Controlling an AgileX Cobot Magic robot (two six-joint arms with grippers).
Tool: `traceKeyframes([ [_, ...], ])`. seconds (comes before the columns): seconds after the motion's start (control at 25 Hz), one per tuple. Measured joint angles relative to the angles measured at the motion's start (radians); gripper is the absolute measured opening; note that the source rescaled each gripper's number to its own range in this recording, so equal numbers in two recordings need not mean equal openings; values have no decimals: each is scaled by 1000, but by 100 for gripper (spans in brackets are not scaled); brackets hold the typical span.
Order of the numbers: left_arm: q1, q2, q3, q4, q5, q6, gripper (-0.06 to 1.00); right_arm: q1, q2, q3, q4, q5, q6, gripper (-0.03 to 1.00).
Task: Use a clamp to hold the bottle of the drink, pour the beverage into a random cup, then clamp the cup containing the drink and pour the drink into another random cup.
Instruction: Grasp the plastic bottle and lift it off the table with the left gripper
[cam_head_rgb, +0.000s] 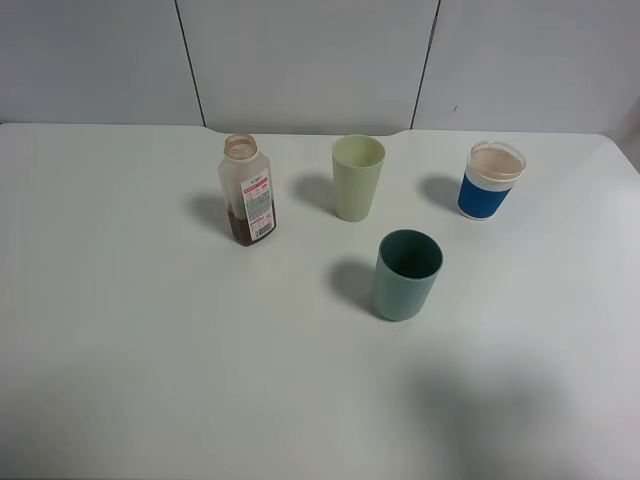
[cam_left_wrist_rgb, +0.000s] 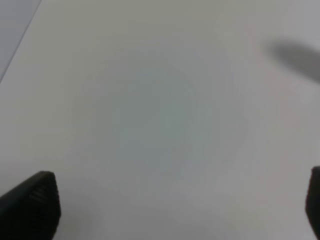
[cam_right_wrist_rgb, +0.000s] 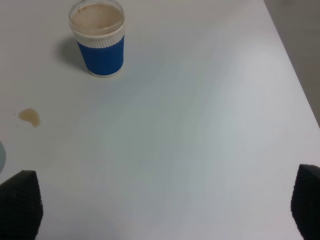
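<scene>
Four open containers on a white table (cam_head_rgb: 150, 350), seen from a high camera.

At back left, bottle (cam_head_rgb: 248, 190): small, clear, squarish, with a white-and-red label facing the camera. Stands upright and uncapped. Holds beverage (cam_head_rgb: 240, 232), thin and brown, in its lowest part only.

To the right of the bottle and apart from it, pale green tumbler (cam_head_rgb: 358, 177): tall, tapered, upright, at back centre.

Nearer the camera and a little further right, dark teal tumbler (cam_head_rgb: 407, 274): upright, apart from the other three. Too dark inside to tell whether any liquid lies there.

At back right, blue-sleeved cup (cam_head_rgb: 491, 180): white rim, upright, with a pale brownish surface at its mouth.

Soft shadows on the table to the left of each container.

Left wrist view, blurred: left gripper (cam_left_wrist_rgb: 172, 210) above bare tabletop. Two black fingertips (cam_left_wrist_rgb: 30, 207) at opposite edges of the picture, spread wide, gripping nothing. Dark smudge of shadow toward one corner.

Right wrist view, sharper: right gripper (cam_right_wrist_rgb: 164, 207) above bare tabletop too. Black fingertips (cam_right_wrist_rgb: 20, 205) far apart at the picture's two edges, gripping nothing. Ahead of the fingers and well apart from them, the blue-sleeved cup. Near that cup, a small brown spot (cam_right_wrist_rgb: 30, 117) on the tabletop.
</scene>
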Motion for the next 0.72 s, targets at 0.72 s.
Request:
traceKeyframes([
  [0.72,0,60,-15,-7,-30,22,100,0,0,0,0,0,0,100],
])
